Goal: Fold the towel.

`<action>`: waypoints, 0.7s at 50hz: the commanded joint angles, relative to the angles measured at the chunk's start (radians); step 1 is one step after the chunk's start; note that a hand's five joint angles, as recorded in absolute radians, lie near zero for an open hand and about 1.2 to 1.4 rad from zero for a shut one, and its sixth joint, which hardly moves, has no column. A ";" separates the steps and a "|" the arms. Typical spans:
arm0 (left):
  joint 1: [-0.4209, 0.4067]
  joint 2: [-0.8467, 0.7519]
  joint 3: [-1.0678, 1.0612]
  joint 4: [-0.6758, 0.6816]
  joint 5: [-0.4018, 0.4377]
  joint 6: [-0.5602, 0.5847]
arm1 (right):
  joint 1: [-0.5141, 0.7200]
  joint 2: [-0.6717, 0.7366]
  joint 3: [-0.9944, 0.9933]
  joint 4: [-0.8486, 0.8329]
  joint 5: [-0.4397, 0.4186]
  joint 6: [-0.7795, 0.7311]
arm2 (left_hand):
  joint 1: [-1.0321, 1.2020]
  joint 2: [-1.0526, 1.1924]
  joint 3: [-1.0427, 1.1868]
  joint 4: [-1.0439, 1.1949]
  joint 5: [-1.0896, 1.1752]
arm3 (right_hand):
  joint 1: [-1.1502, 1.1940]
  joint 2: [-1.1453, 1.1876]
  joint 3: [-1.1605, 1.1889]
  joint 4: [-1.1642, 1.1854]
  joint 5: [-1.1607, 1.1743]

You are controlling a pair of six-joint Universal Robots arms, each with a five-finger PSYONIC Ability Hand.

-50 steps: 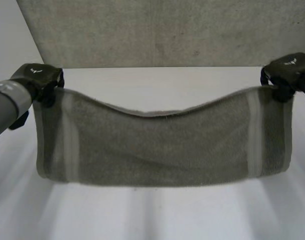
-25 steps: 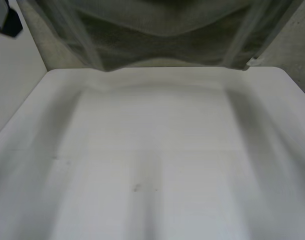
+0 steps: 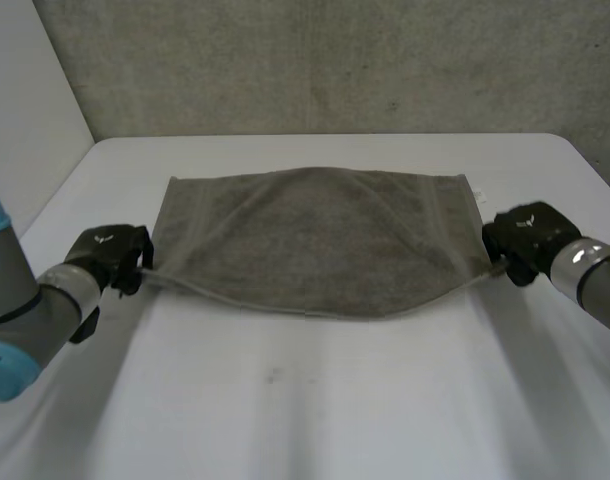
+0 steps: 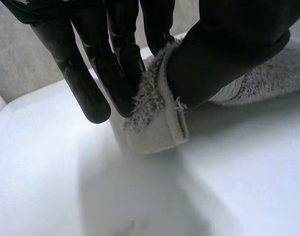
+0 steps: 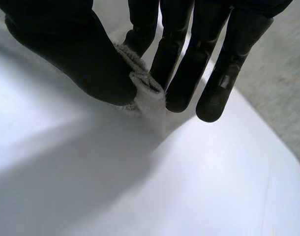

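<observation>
Left robot hand and right robot hand, each tight on a near corner of the towel on the table.

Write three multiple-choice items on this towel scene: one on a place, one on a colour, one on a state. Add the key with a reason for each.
1. Where on the towel is the right hand?
A. its middle
B. its near right corner
C. its far edge

2. What colour is the towel?
A. grey
B. red
C. blue

3. What is the left hand doing?
A. hanging open, off the cloth
B. curled, holding nothing
C. pinching a towel corner

Key:
1 B: the head view shows the right hand at the near right corner, away from the middle and the far edge.
2 A: the cloth is grey all over in the head view.
3 C: the left wrist view shows a corner clamped between this hand's thumb and fingers.
</observation>
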State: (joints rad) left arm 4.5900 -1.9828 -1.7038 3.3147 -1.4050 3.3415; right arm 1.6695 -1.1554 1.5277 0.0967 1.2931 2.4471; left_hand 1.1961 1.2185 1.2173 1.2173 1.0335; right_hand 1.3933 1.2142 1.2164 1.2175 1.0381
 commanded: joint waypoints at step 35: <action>-0.025 -0.241 0.431 -0.118 0.022 0.124 | 0.035 0.215 -0.282 -0.100 0.143 0.093 | 0.200 0.178 0.179 0.179 0.188 | 0.003 0.182 0.180 0.179 0.184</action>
State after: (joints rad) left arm 4.6023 -2.0147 -1.5125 3.2021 -1.2946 3.4874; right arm 1.6727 -1.0599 1.3440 0.1358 1.3768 2.4943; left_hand 1.1962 1.2187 1.2176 1.2175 1.0335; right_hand 1.3934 1.2143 1.2164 1.2176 1.0381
